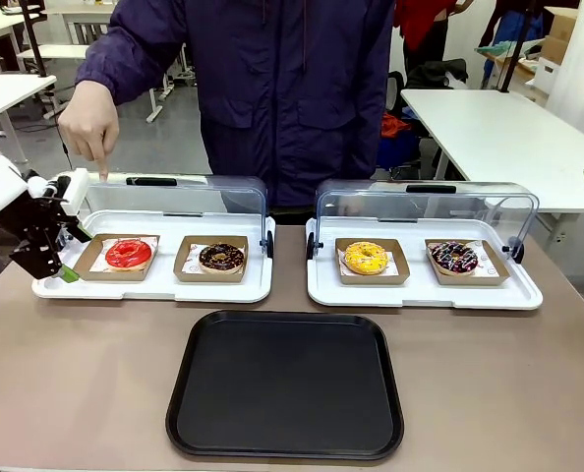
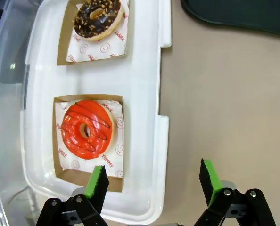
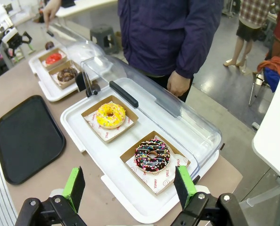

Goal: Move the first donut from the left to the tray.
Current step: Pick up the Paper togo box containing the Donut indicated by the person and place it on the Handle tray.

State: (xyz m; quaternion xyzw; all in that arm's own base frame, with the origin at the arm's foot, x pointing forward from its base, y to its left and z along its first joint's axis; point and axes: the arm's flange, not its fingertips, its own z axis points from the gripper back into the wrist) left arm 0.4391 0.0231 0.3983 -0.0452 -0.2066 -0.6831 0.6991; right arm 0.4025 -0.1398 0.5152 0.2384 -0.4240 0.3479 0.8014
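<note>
The first donut from the left (image 1: 128, 254), a glossy red ring on white paper in a brown cardboard holder, sits at the left end of the left white tray (image 1: 154, 291). My left gripper (image 1: 75, 256) hovers open at that tray's left edge, just beside the holder. In the left wrist view the red donut (image 2: 86, 128) lies ahead of the left gripper (image 2: 154, 181); one green pad is over the holder's near edge, the other over bare table. The black tray (image 1: 285, 383) lies empty at the front centre. My right gripper (image 3: 129, 186) stands open above the right white tray's corner.
A chocolate donut (image 1: 221, 258) sits next to the red one. The right white tray (image 1: 425, 292) holds a yellow donut (image 1: 366, 258) and a sprinkled dark donut (image 1: 454, 258). Both clear lids stand raised at the back. The person's hand (image 1: 90, 123) points down at the left lid.
</note>
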